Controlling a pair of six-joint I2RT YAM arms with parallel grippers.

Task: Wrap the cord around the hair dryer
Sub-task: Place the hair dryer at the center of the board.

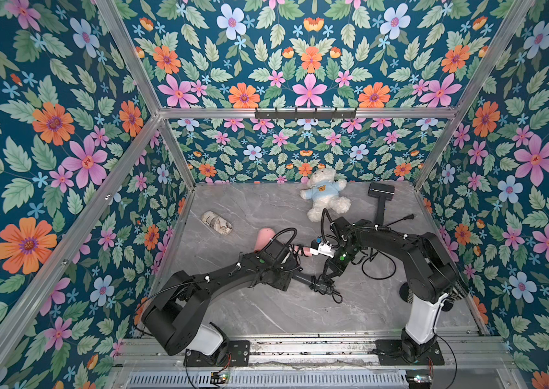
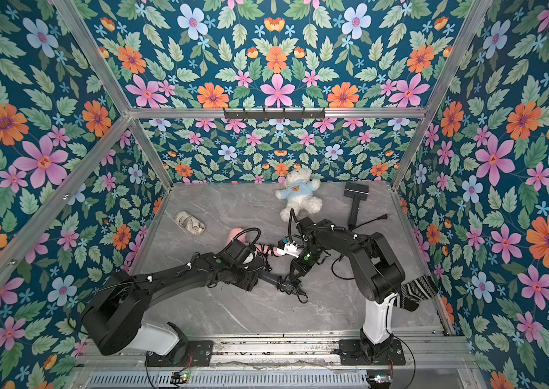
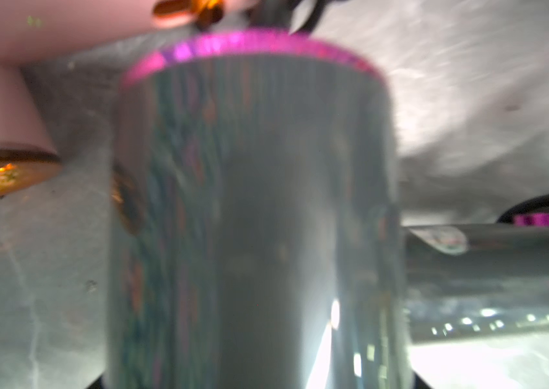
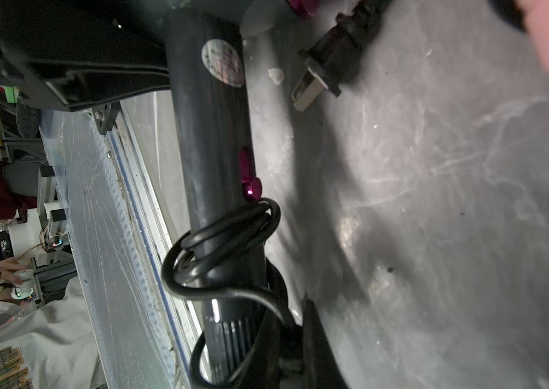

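Pinching cord (image 4: 229,222) with right gripper (image 1: 323,281), lower middle of frame; clamping hair dryer (image 4: 212,134) with left gripper (image 1: 285,279); reaching inward, elbows bent.

No lettering can be read anywhere. A round holographic sticker (image 4: 222,64) sits on the handle of the hair dryer (image 4: 212,141), well along it from the jaws of the right gripper (image 4: 291,333); its print is too blurred to read.
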